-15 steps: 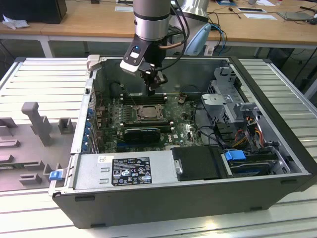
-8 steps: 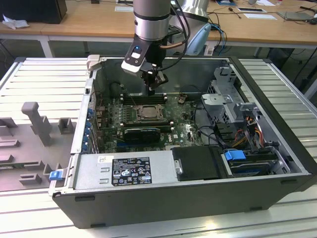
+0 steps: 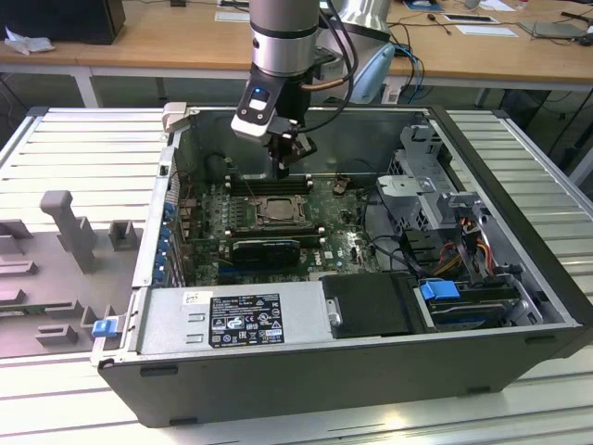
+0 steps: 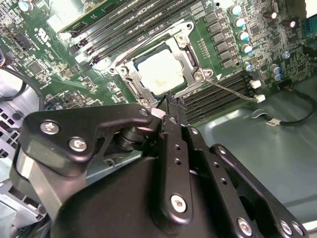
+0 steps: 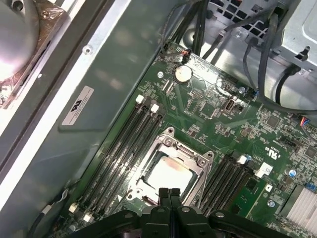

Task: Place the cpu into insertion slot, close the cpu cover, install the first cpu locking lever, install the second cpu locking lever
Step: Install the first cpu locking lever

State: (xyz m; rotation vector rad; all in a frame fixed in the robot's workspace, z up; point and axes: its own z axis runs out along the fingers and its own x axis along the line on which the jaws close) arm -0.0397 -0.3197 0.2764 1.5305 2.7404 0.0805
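gripper fingers are closed flat against each other; the tips hover just above the near edge of the insertion slot; cpu is seated in the slot, its silvery top showing through the window of the cpu cover; the cover lies flat over the slot; a thin locking lever angles out from a slot corner over the memory slots, probably unlatched, hard to confirm from here

Silver-grey arm carrying a black, screw-studded gripper.
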